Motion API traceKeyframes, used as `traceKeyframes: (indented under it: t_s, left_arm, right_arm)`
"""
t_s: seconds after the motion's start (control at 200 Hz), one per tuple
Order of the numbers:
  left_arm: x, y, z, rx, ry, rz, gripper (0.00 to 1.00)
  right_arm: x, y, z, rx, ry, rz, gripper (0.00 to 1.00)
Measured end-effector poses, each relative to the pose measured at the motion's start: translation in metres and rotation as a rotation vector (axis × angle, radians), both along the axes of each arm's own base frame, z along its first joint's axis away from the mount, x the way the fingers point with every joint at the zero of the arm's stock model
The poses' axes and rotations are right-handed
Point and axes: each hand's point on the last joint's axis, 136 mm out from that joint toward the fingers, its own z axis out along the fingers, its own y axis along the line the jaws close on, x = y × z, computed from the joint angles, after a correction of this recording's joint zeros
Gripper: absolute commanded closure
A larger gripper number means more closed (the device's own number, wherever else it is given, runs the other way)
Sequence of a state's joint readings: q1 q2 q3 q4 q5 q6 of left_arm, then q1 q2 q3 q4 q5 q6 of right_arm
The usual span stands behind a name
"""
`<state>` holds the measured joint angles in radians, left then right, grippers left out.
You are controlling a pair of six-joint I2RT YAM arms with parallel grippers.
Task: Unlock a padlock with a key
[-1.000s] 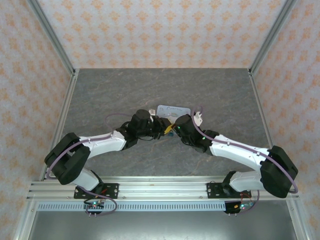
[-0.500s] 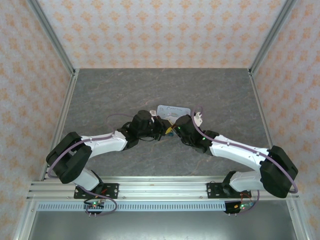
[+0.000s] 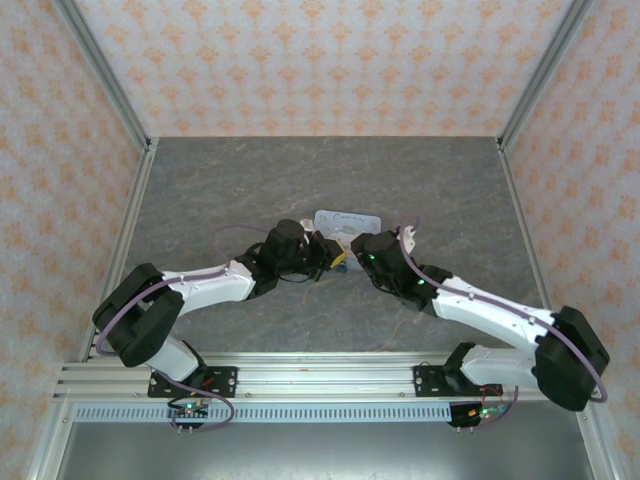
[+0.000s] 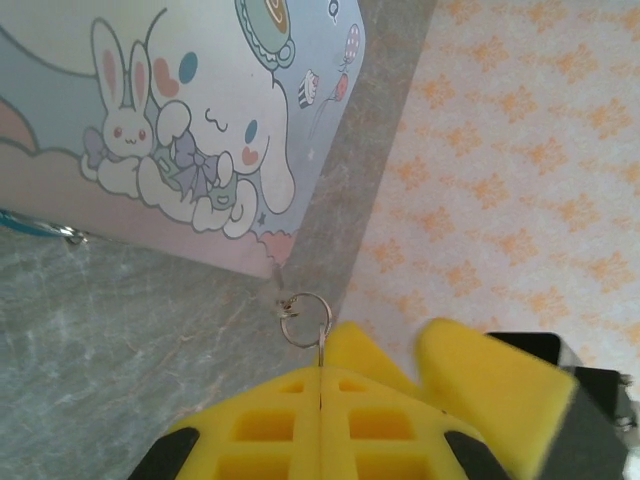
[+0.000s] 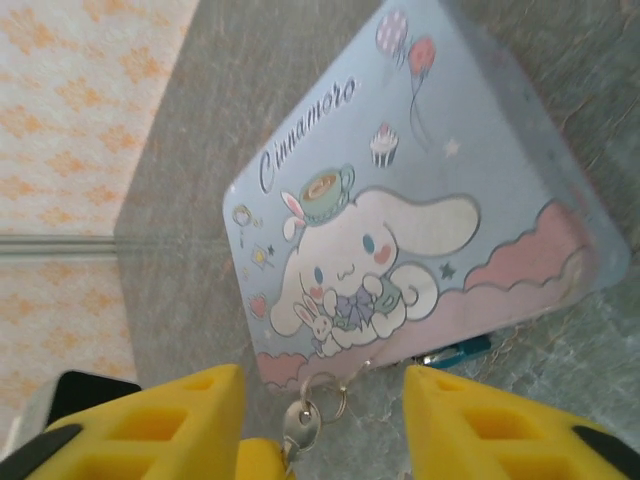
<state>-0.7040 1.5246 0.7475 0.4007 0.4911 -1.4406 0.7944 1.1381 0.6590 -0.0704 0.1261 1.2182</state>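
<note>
Left gripper (image 4: 320, 395) pinched tight, right gripper (image 5: 320, 425) agape.

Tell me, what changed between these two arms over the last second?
The right gripper opened and let go of the key, and its arm drew back a little to the right. The left gripper closed on the key. The tin stayed put.

Arms (image 3: 205, 285) white, blk joints (image 3: 283, 243), purple cables (image 3: 238, 230); fingers (image 4: 270, 430) yellow, grid-cut.

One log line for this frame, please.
left end effector: shut on key | right end effector: open | padlock: at tin edge, untouched
</note>
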Motion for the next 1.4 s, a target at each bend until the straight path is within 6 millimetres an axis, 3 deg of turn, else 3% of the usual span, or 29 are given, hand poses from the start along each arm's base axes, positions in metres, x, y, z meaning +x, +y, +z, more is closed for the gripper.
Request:
traceKeyframes:
  t_s: [0.175, 0.455, 0.661, 0.871, 1.166, 1.401]
  left_arm:
    - [0.002, 0.009, 0.009, 0.075, -0.073, -0.055, 1.0]
    - [0.015, 0.018, 0.044, 0.138, -0.249, -0.191, 1.0]
    - [0.012, 0.013, 0.068, 0.152, -0.377, -0.321, 1.0]
    - [0.005, 0.004, 0.077, 0.134, -0.45, -0.441, 1.0]
    - [0.013, 0.014, 0.068, 0.119, -0.444, -0.48, 1.0]
    - [0.012, 0.011, 0.068, 0.088, -0.441, -0.52, 1.0]
  right_arm:
    - [0.003, -0.034, 0.014, 0.026, -0.046, -0.023, 0.5]
    - [0.014, -0.046, 0.004, 0.068, -0.077, 0.111, 0.51]
    - [0.023, -0.03, 0.033, 0.121, -0.2, 0.268, 0.53]
    - [0.03, 0.003, 0.061, 0.163, -0.283, 0.467, 0.54]
    - [0.027, 0.025, 0.056, 0.21, -0.291, 0.618, 0.57]
    - [0.022, 0.033, 0.062, 0.241, -0.322, 0.682, 0.6]
